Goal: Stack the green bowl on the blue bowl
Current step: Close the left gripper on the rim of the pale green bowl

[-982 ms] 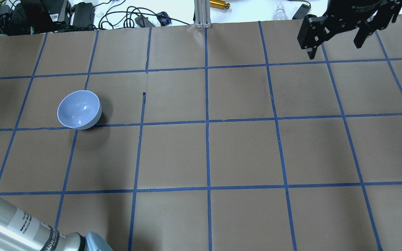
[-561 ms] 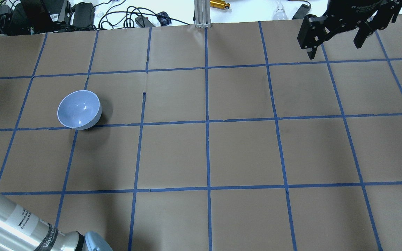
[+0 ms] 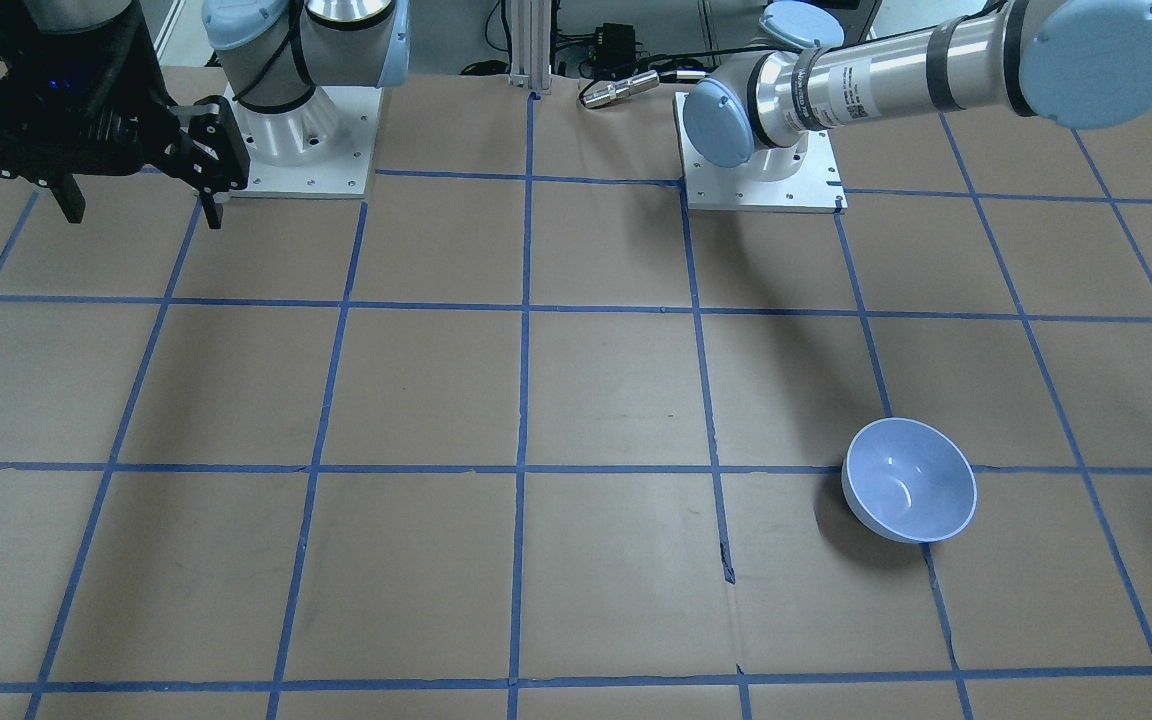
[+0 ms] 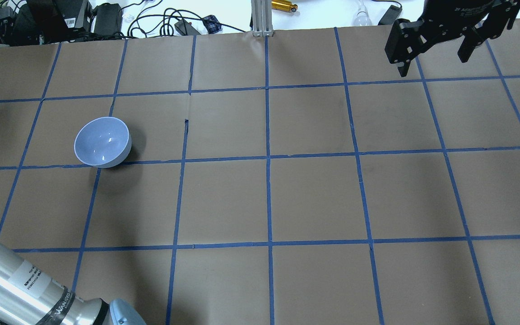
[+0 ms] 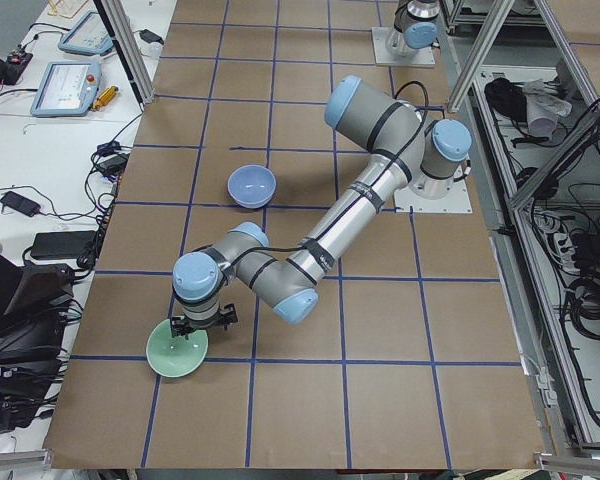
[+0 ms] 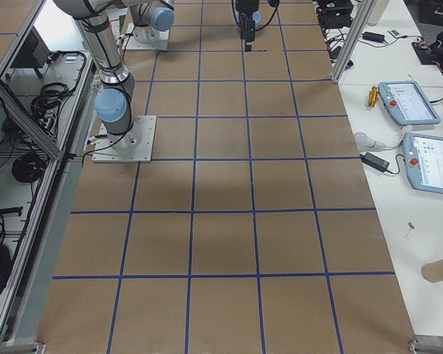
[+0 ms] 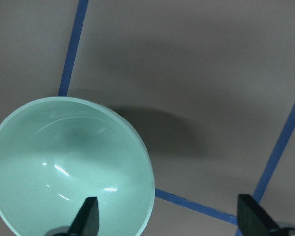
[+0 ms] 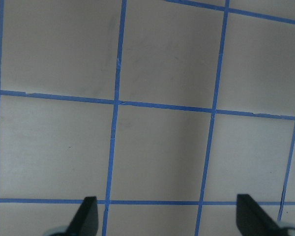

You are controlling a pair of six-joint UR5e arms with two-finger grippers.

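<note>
The blue bowl (image 4: 102,142) stands upright and empty on the table (image 4: 314,198), which is covered in brown paper marked with a grid of blue tape; the bowl's base sits on one of the tape lines. The green bowl (image 7: 69,167) is also upright and empty, resting on the table well apart from the blue bowl. In the overhead view it lies to the blue bowl's left, cut off by the picture's edge, and in the left side view it lies nearer the table's end than the blue bowl does. The left gripper (image 7: 169,219) hangs right over the green bowl with its jaws spread wide. One finger is above the inside of the green bowl and the other is above bare paper beside it, so the bowl's rim lies between them. Neither finger touches the bowl. The left arm (image 4: 16,280) reaches past the blue bowl towards the table's end. The right gripper (image 4: 434,63) is far from the blue bowl, on the opposite side of the table, raised above bare paper with its jaws spread apart and nothing between them.
</note>
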